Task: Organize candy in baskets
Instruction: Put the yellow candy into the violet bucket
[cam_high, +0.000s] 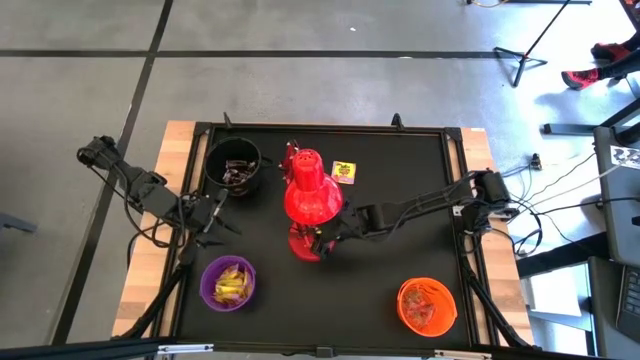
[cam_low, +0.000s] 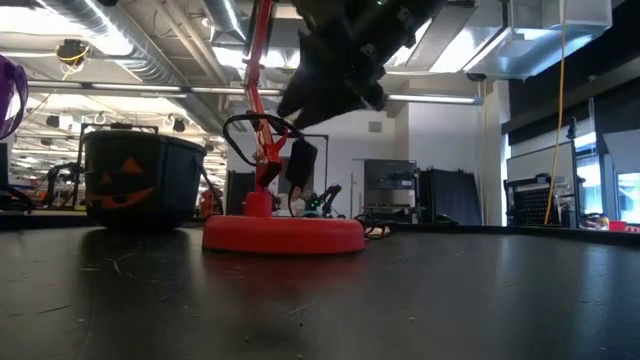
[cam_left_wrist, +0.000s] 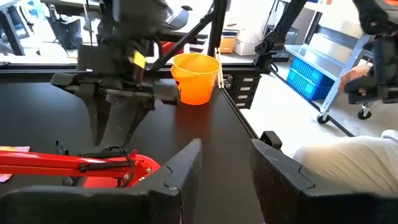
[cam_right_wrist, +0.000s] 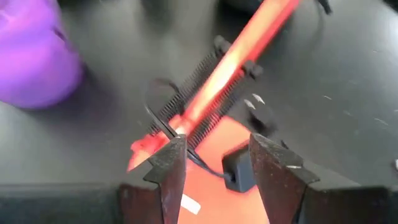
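Candy: one yellow piece (cam_high: 343, 171) lies loose on the black table (cam_high: 400, 250), far of centre, just right of the red lamp's shade (cam_high: 310, 190); pink marks on its wrapper are too small to read. Black bucket (cam_high: 233, 163) stands far left with dark pieces inside, individual sweets not resolvable. Purple bucket (cam_high: 228, 283) sits near left, holding yellow pieces. Orange bucket (cam_high: 427, 305) sits near right; its contents blend with the plastic and cannot be made out. In the low view the black bucket (cam_low: 143, 182) carries an orange pumpkin face; the purple bucket is cut off at the left edge and the orange bucket is out of frame. Lamp base (cam_low: 284, 233) occupies mid-table there, with its sprung arm and cord rising behind. Right gripper (cam_high: 322, 240) is over the lamp base, near of the shade, which hides part of it from above; in its wrist view the fingers (cam_right_wrist: 171, 165) stand apart either side of the lamp arm (cam_right_wrist: 236, 59) and a small black cord block, touching neither as far as visible. Left gripper (cam_high: 212, 212) hovers between black and purple buckets, fingers (cam_left_wrist: 186, 168) apart, nothing between them. A person's pale sleeve (cam_left_wrist: 348, 162) shows beyond the table's edge in the left wrist view.
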